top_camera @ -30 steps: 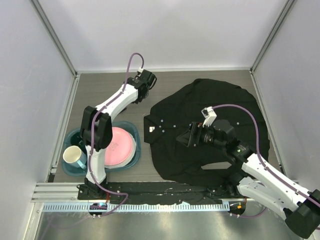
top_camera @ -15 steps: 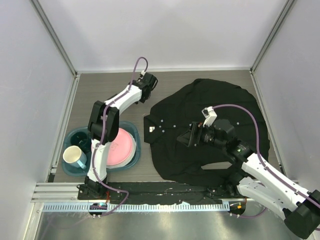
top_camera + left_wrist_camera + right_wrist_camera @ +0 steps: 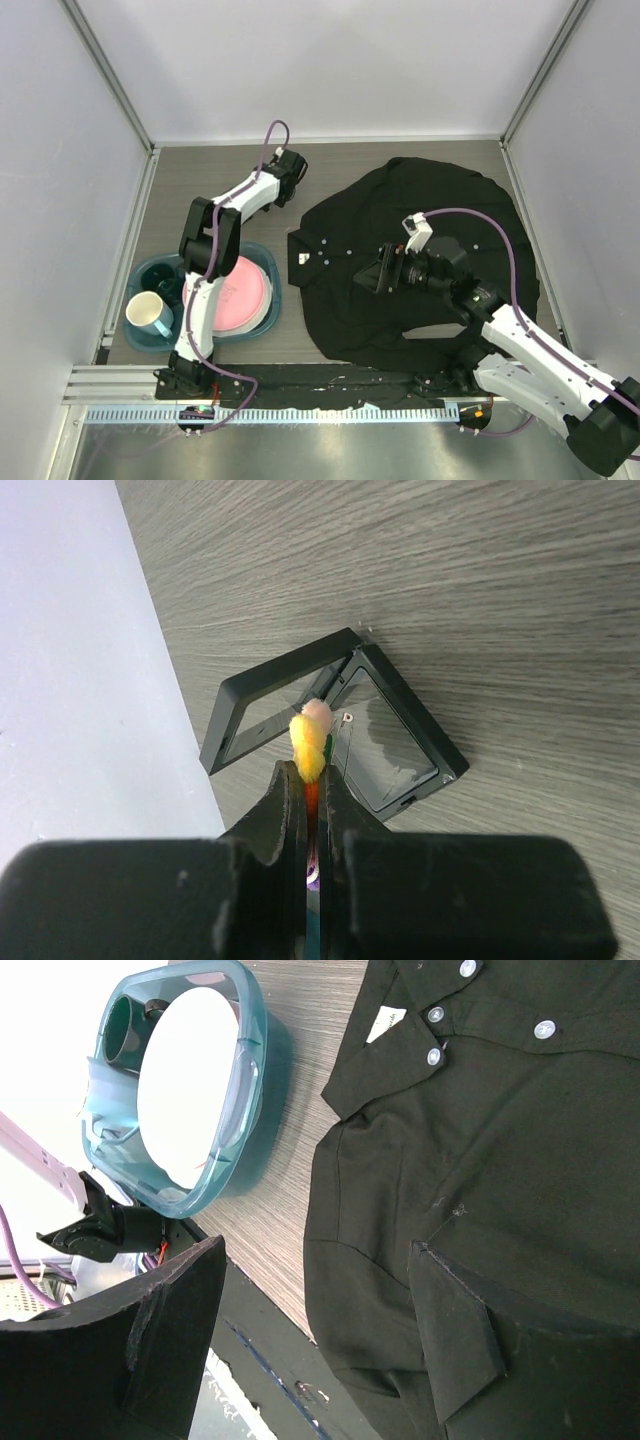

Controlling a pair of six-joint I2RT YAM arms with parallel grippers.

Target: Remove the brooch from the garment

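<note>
My left gripper (image 3: pixel 315 780) is shut on the brooch (image 3: pixel 309 748), whose yellow and orange petals stick out past the fingertips, with purple showing deeper between the fingers. It hovers just over a small open black box (image 3: pixel 400 730) with clear panels on the wood table. In the top view the left gripper (image 3: pixel 289 168) is at the back of the table, left of the garment (image 3: pixel 430 250), a black shirt spread out at the right. My right gripper (image 3: pixel 381 272) is open and empty over the shirt (image 3: pixel 500 1160), below its collar and white buttons (image 3: pixel 435 1056).
A teal bin (image 3: pixel 262 255) holding a pink plate (image 3: pixel 238 292) and a cup (image 3: pixel 150 314) sits at the front left; it also shows in the right wrist view (image 3: pixel 245 1090). A pale wall (image 3: pixel 80 680) stands close to the box's left. The table's black front edge (image 3: pixel 270 1360) is below the shirt.
The left arm's elbow has swung right and up while its gripper stayed near the back of the table, shifting slightly left. The right arm has not moved.
</note>
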